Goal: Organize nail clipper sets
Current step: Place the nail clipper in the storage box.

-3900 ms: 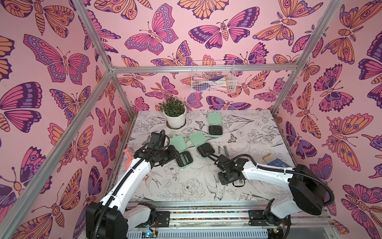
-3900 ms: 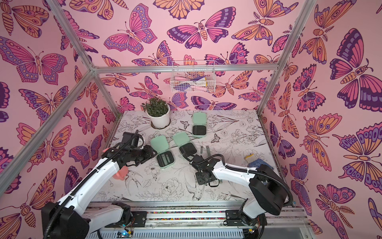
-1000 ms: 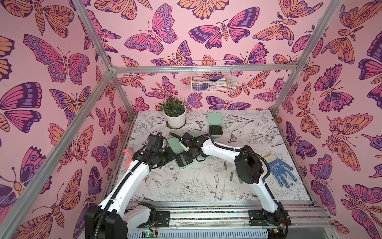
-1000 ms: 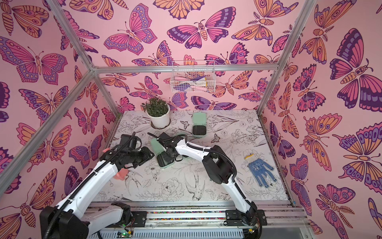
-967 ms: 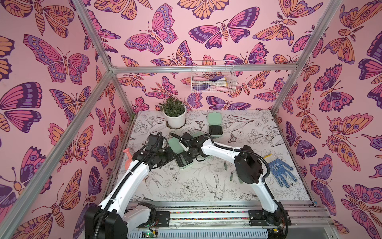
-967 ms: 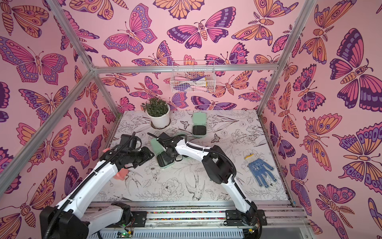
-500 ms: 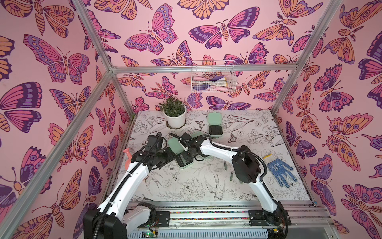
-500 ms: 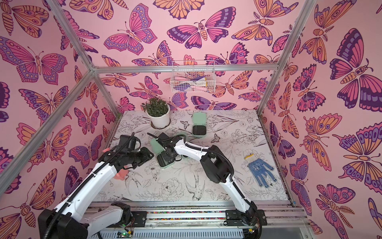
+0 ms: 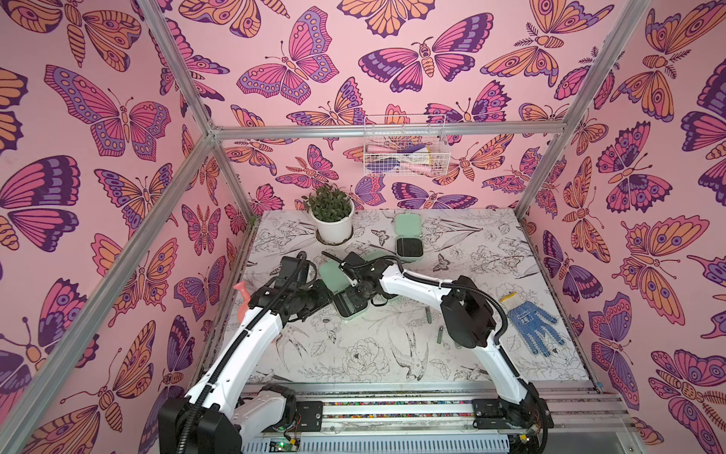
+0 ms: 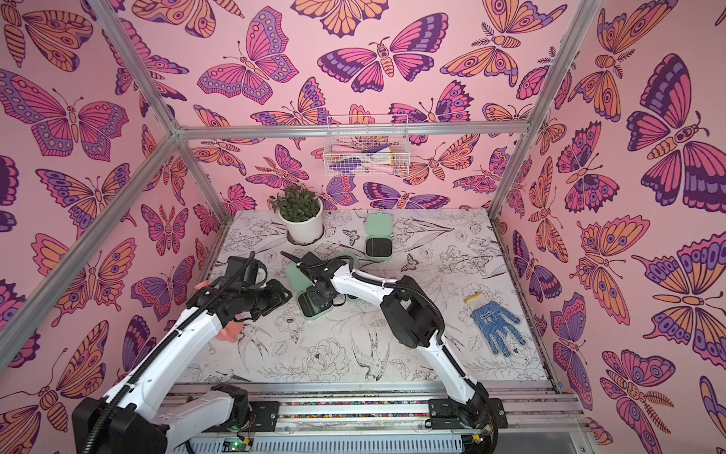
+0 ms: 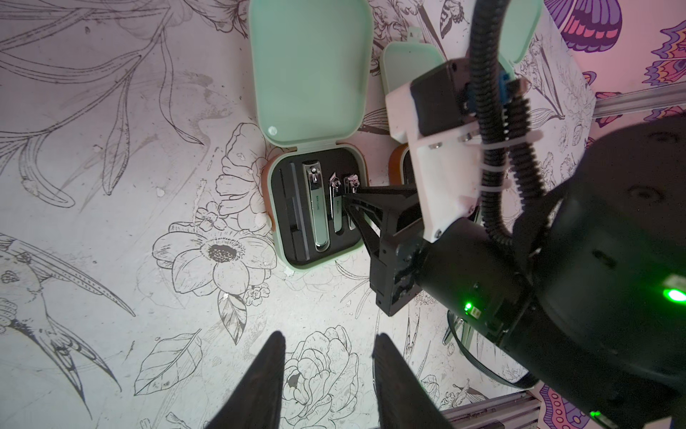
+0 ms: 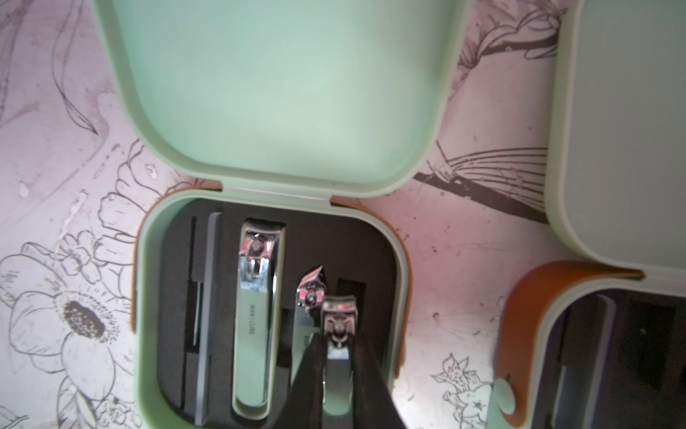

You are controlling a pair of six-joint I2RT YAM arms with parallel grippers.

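Observation:
An open mint-green case [image 12: 148,297] lies left of centre, seen in both top views [image 9: 351,304] [image 10: 314,306]. Its black insert holds a large clipper [image 12: 256,327] and a slimmer one [image 12: 310,293]. My right gripper [image 12: 337,345] is shut on a small clipper [image 12: 338,323], held just over the insert's outer slot. My left gripper [image 11: 329,336] hovers open over bare table short of this case [image 11: 276,237], holding nothing. A second case [image 12: 579,297] sits beside it, mostly under my right arm. A third case [image 9: 408,238] lies open at the back.
Two loose clippers [image 9: 427,314] [image 9: 440,335] lie near my right arm's elbow. A blue dotted glove [image 9: 530,322] lies at the right. A potted plant [image 9: 334,220] stands at the back left, a coral watering can [image 9: 242,302] by the left wall, a wire basket [image 9: 404,153] on the back wall.
Since the oldest frames my right arm has swung from the front middle of the table over to the left case. Over the last second neither arm has visibly moved.

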